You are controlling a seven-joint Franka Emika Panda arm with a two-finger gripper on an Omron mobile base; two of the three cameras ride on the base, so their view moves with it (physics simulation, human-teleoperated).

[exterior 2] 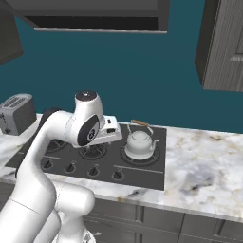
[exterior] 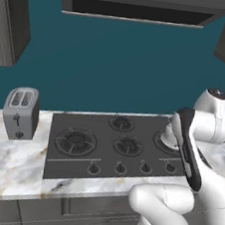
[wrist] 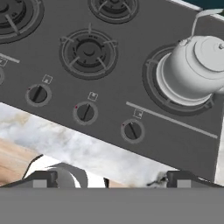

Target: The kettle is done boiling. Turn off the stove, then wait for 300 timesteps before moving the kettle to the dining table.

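The robot's pincer (wrist: 111, 178) hangs spread wide above the front edge of the stove (wrist: 109, 78), its two dark fingertips (wrist: 41, 178) set far apart at either side of the hand view and closed on nothing, touching nothing. Between them lies the marble counter (wrist: 65, 140) that borders the stove's front, and just past it the row of black knobs; the knob (wrist: 132, 131) nearest the pincer's midline sits directly ahead of the opening, with two more knobs beside it along the same row.

The kettle (wrist: 194, 68) stands upright on a burner (wrist: 175, 94) at the stove's right end, ahead of the pincer and off toward its right fingertip, well apart from both tips (no contact anywhere). From the right base camera the kettle (exterior 2: 140, 142) sits on the right-hand burner of the stove (exterior 2: 95, 161), just beside the white hand of the arm (exterior 2: 85, 124), which reaches over the cooktop's middle. Its thin arched handle (exterior 2: 141, 124) runs roughly across the stove's width, and a short spout (exterior 2: 157, 140) points toward the stove's right edge and the open marble beyond.

In the left base view the arm (exterior: 190, 150) covers most of the kettle. A grey toaster (exterior: 20, 112) stands on the counter (exterior: 7, 166) off the stove's left end.
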